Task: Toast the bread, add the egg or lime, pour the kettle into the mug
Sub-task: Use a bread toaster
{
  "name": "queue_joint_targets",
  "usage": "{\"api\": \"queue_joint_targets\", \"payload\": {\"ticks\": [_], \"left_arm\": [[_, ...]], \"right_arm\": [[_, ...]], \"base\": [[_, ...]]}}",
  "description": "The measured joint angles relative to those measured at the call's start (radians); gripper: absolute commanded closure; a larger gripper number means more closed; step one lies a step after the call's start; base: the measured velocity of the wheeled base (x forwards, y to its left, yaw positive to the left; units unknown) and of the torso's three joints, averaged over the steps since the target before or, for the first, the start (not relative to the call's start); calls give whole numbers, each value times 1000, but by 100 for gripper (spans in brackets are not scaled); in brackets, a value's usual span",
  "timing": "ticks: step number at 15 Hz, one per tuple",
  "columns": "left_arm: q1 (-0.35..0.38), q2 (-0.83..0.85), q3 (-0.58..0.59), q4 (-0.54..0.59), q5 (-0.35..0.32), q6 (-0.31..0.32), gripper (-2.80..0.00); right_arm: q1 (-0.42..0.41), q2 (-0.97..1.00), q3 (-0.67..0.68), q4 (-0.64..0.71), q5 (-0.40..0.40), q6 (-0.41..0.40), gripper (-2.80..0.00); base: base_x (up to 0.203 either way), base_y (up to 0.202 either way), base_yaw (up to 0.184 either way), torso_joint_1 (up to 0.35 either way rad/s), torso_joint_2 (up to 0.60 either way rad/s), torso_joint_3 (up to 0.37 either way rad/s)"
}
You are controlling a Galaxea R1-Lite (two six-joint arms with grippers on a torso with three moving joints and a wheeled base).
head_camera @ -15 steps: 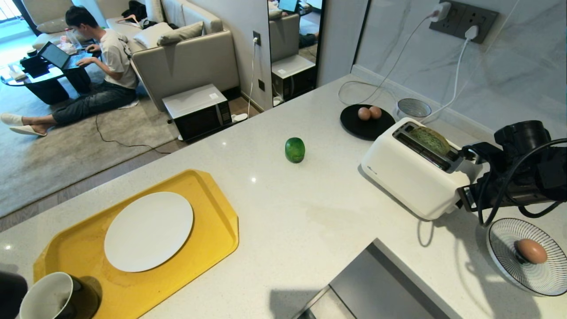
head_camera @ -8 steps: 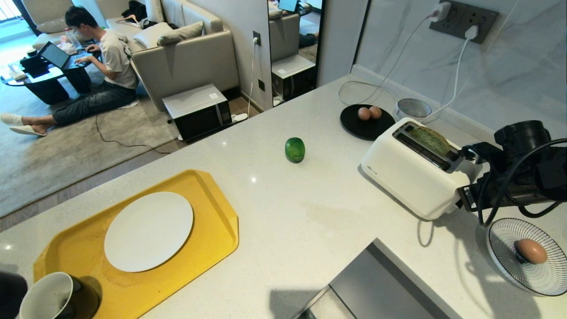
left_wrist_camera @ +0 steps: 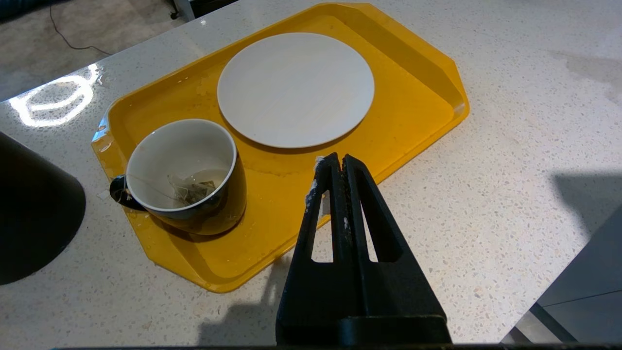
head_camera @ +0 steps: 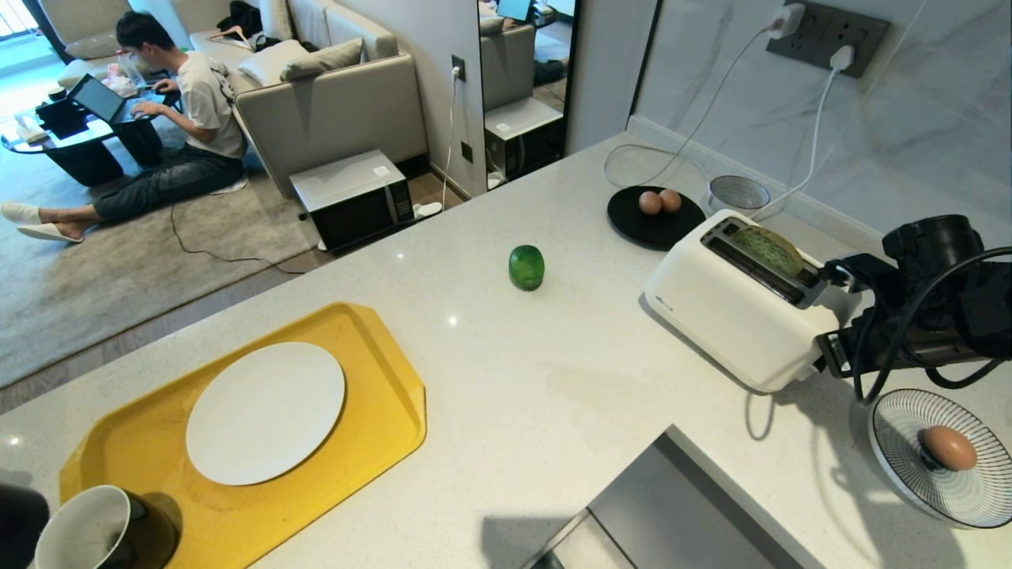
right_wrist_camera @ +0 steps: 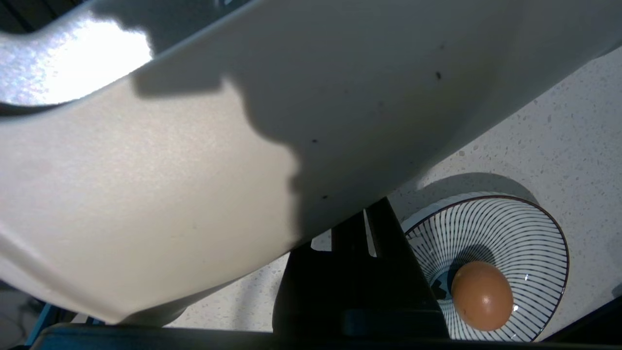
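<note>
The bread (head_camera: 767, 246) is sitting in the far slot of the white toaster (head_camera: 735, 316) on the right side of the counter (head_camera: 553, 395), its rounded green top poking out. The right gripper (right_wrist_camera: 362, 228) is pressing in under the toaster's near right end with its fingers squeezed together, tips hidden beneath the white body, so I can't tell what they are touching. Just near of it, an egg (head_camera: 947, 447) is lying in a striped bowl (head_camera: 909, 419). Two more eggs (head_camera: 659, 202) are resting on a black plate (head_camera: 632, 225) far behind the toaster, beside a small striped cup (head_camera: 737, 193). The lime (head_camera: 526, 267) is standing alone mid-counter, well apart from everything.

On the near left, a yellow tray (left_wrist_camera: 418, 82) is carrying a white plate (left_wrist_camera: 295, 87) and the mug (left_wrist_camera: 187, 177), which has a tea bag lying inside. The kettle (left_wrist_camera: 34, 214) is showing as a dark shape just left of the tray. The left gripper (left_wrist_camera: 338, 167) is hovering above the tray's near edge, fingers pinched closed on nothing.

A person (head_camera: 182, 118) is sitting on the floor in the far room, working at a laptop.
</note>
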Motion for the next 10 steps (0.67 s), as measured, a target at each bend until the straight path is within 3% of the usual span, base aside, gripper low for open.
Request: {"api": "queue_joint_targets", "payload": {"ticks": [10], "left_arm": [[0,0,0,0,0,0,0]], "right_arm": [[0,-8,-1,0,0,0,0]], "base": [[0,0,0,0,0,0]]}}
